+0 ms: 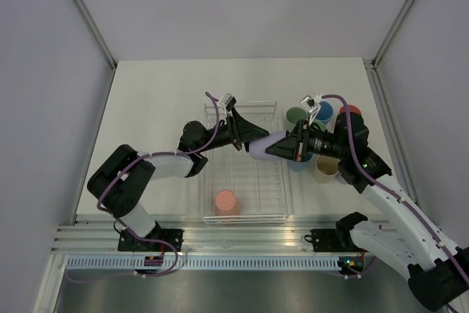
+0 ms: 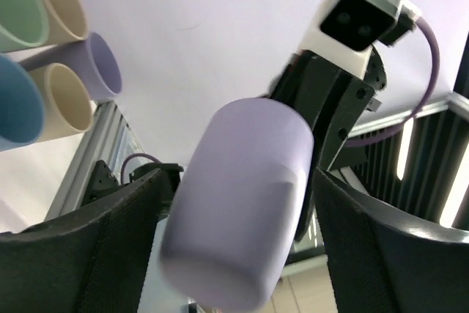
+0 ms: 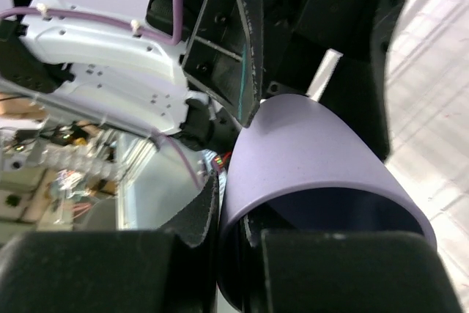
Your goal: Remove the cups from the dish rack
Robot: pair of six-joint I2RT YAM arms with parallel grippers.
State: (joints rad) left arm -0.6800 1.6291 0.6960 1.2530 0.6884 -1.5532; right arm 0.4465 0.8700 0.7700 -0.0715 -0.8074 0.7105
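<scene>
While right gripper [image 1: 277,149] pinches one lavender cup [image 2: 242,203] | left gripper [image 1: 242,142]: grip unclear | dish rack [image 1: 281,185]: one salmon cup [image 1: 226,201]

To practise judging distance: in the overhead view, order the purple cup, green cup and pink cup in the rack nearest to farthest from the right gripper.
1. Purple cup, held in the right gripper.
2. Green cup, on the table just beyond.
3. Pink cup, at the rack's near end, leftward.

A cream table [image 1: 146,108] sits boxed by pale grey walls [image 1: 242,5] — aluminium posts [image 1: 84,12] at the corners.
</scene>
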